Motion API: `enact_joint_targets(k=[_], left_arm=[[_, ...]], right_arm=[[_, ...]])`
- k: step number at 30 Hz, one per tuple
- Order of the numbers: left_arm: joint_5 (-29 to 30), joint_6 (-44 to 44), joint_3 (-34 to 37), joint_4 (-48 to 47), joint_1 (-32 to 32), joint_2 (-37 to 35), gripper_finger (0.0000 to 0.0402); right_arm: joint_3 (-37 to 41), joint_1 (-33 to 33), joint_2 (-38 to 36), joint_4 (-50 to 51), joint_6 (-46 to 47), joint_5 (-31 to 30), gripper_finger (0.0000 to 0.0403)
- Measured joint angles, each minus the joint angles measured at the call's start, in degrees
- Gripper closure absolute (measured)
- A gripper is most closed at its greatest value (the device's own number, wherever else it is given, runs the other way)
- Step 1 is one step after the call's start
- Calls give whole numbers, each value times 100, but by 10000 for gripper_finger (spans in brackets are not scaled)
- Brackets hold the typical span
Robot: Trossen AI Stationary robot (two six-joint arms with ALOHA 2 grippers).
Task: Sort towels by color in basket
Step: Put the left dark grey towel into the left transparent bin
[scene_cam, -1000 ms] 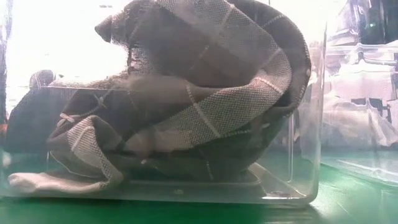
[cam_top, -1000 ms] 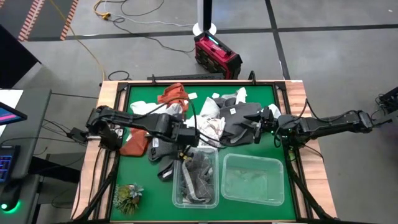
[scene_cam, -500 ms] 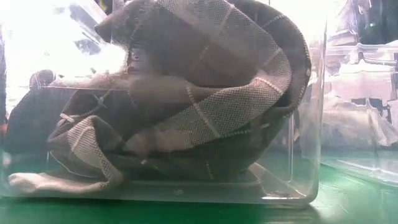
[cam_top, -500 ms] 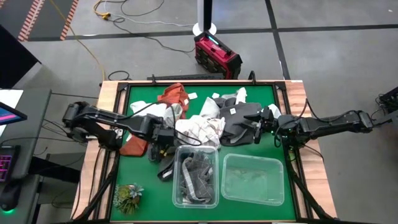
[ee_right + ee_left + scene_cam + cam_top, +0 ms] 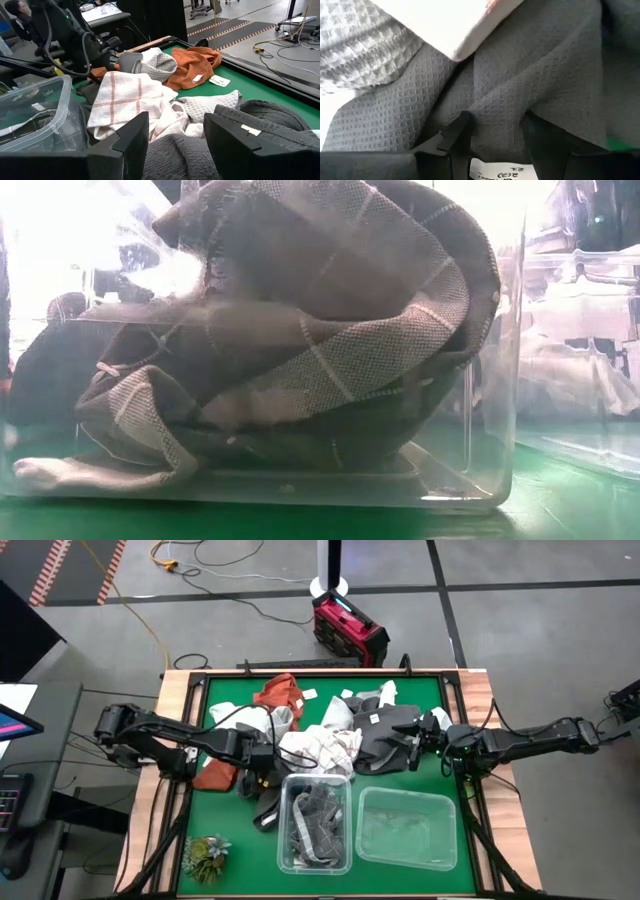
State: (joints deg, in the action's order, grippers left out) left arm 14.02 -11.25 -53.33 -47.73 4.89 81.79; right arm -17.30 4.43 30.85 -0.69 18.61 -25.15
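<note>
Your left arm lies low and stretched out from the table's left edge, elbow back over the wooden rim, its left gripper (image 5: 262, 777) pointed down just left of the far-left corner of the left bin (image 5: 316, 823). In the left wrist view its fingers (image 5: 455, 137) stand apart, pressed over a dark grey towel (image 5: 520, 85) with a white tag (image 5: 502, 172) between them; you cannot tell that they have closed on it.

Your right arm reaches in nearly flat from the table's right edge, and the right gripper (image 5: 410, 748) sits beyond the far side of the right bin (image 5: 405, 830). Its jaws are open and grip nothing, hovering over a heap of dark grey towels (image 5: 185, 155).

The left bin holds grey towels (image 5: 330, 330), one with a pale grid pattern, lying below its rim. Beyond that bin the rest lie loose on the green mat (image 5: 222, 815): a white towel with red stripes (image 5: 122, 100), a light grey one (image 5: 157, 65), and a rust-orange one (image 5: 192, 65) farthest back. Another orange towel (image 5: 215, 770) lies left of the left gripper.
</note>
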Motion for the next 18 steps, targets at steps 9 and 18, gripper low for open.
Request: enact_joint_targets(k=[9,18], left_arm=[[40,154,38,345,-11,-45,387],[-8,552,-1136,551,51,-1084,398]], right_arm=[[0,0,0,-4,0,0,184],[0,0,0,-2,0,0,184]])
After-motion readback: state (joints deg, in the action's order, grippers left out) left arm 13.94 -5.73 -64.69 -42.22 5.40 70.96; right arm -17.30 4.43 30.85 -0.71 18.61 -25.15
